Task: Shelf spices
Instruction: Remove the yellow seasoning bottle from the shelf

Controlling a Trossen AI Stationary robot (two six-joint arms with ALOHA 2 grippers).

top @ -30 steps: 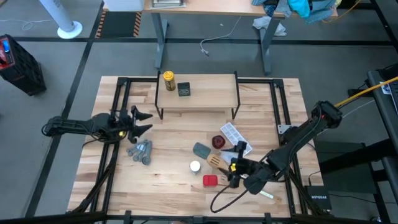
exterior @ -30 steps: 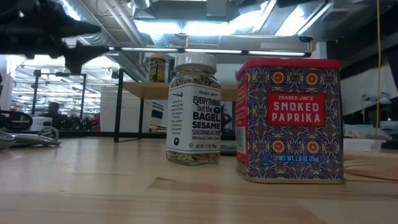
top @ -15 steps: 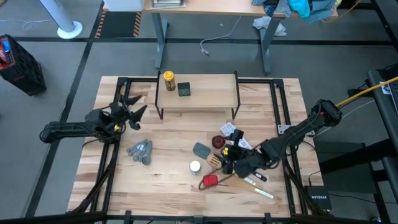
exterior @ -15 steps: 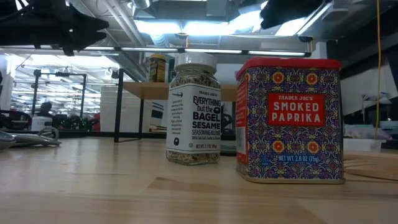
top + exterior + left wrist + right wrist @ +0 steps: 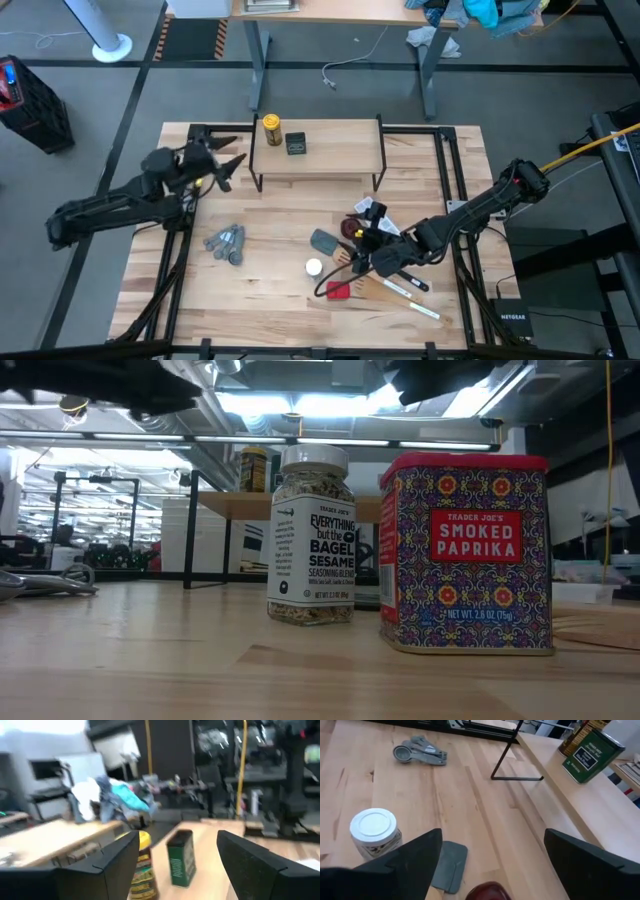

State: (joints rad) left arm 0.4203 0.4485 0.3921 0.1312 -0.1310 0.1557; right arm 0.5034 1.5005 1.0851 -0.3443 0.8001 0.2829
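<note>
The shelf [image 5: 318, 152] stands at the table's far side on thin black legs. On its board stand the yellow-lidded amber jar [image 5: 270, 128] and the dark square tin [image 5: 295, 143], also seen in the left wrist view as jar [image 5: 142, 865] and tin [image 5: 181, 857]. The white-capped jar [image 5: 314, 267] and the red square tin [image 5: 338, 291] stand upright on the tabletop, close in the low view as jar [image 5: 312, 535] and tin [image 5: 465, 550]. My left gripper [image 5: 228, 165] hovers open beside the shelf's left end. My right gripper [image 5: 362, 256] is open, right of the white-capped jar [image 5: 372, 832].
Grey measuring spoons [image 5: 226, 243] lie left of centre. A grey flat piece [image 5: 325, 242], a dark red round dish [image 5: 350, 228], a white packet [image 5: 375, 213] and wooden utensils with labelled handles crowd around my right gripper. Black rails [image 5: 190, 190] run along both table sides.
My left gripper has moved toward the far edge and risen, ending beside the shelf's left end, still open. My right gripper has drawn away from the red tin toward the far side, and its arm has swung to lie flatter across the table. The jars and tins have stayed put.
</note>
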